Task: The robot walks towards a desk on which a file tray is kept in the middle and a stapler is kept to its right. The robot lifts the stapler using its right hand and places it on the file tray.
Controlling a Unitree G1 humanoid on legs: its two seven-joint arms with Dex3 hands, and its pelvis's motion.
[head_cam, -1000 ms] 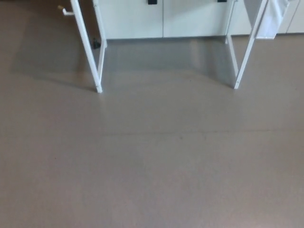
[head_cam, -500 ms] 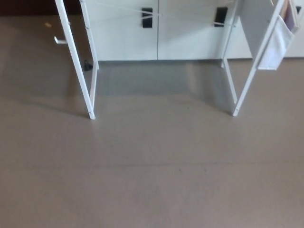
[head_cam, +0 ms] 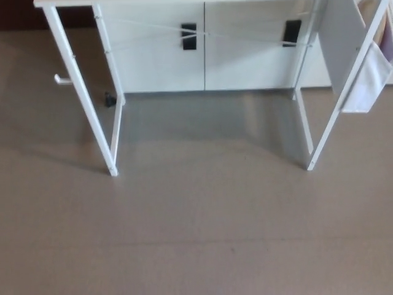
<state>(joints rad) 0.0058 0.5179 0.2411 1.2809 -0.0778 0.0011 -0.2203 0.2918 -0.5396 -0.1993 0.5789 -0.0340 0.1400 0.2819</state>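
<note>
1. Only the legs and top edge of the counter [head_cam: 80,92] are seen, standing on grey floor [head_cam: 196,233].
2. Stapler and file tray cannot be located (the top is out of frame).
3. Neither robot hand is shown; state cannot be told.

Grey-brown floor [head_cam: 196,233]; white desk legs [head_cam: 86,104]; white cabinets [head_cam: 159,61].

White desk legs [head_cam: 83,98] on grey-brown floor [head_cam: 196,233] — white cabinet [head_cam: 202,49] with black handles behind.
</note>
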